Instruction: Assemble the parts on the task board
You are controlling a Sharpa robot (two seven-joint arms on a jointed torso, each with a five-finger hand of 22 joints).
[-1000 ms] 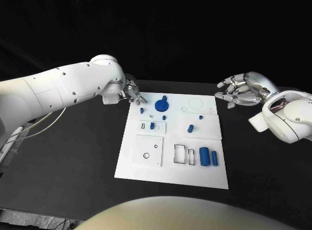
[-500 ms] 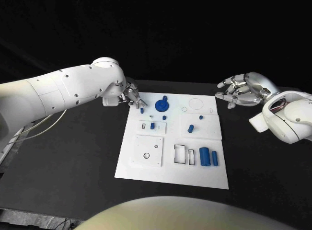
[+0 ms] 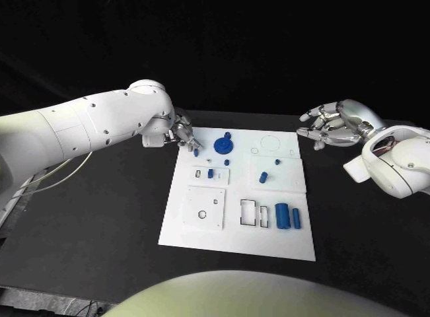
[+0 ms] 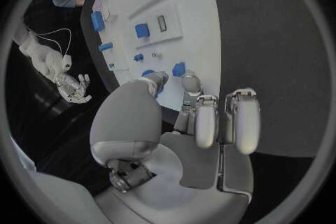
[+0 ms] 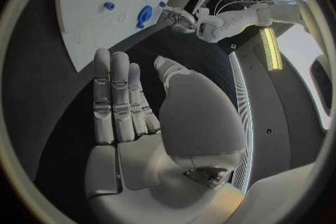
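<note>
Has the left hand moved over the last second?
Yes, slightly: the left hand has crept rightward, over the task board's far left corner.

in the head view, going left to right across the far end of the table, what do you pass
left hand → small blue part at the board's far left corner → round blue part → engraved circle on the task board → right hand
</note>
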